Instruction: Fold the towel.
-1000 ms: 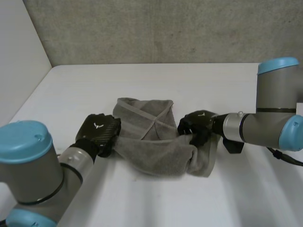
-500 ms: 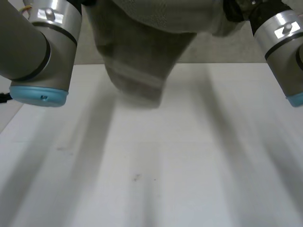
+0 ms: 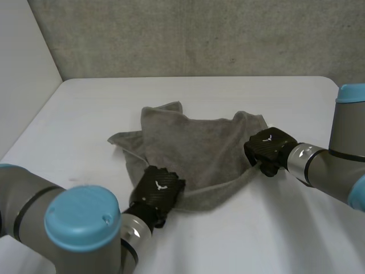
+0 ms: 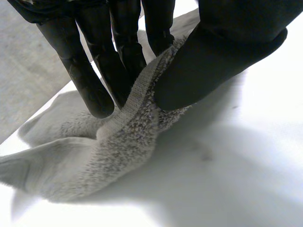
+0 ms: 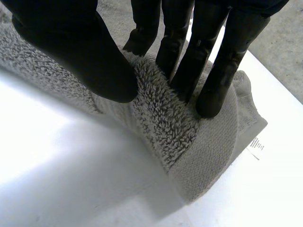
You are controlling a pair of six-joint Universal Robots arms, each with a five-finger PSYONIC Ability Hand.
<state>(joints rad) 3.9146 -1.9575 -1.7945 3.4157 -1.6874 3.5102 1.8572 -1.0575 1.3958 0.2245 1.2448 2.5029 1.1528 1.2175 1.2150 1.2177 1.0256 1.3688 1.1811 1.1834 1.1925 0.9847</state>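
on the white counter (image 3: 256,228), near its middle, the grey towel (image 3: 194,151) lies rumpled and partly spread, one corner peaking at its far side. at the towel's near edge the left hand (image 3: 158,191) pinches the hem, fingers (image 4: 90,80) on one face and thumb on the other. at the towel's right edge the right hand (image 3: 269,149) clamps a raised fold of cloth between its thumb and fingers. both hands sit low, close to the counter.
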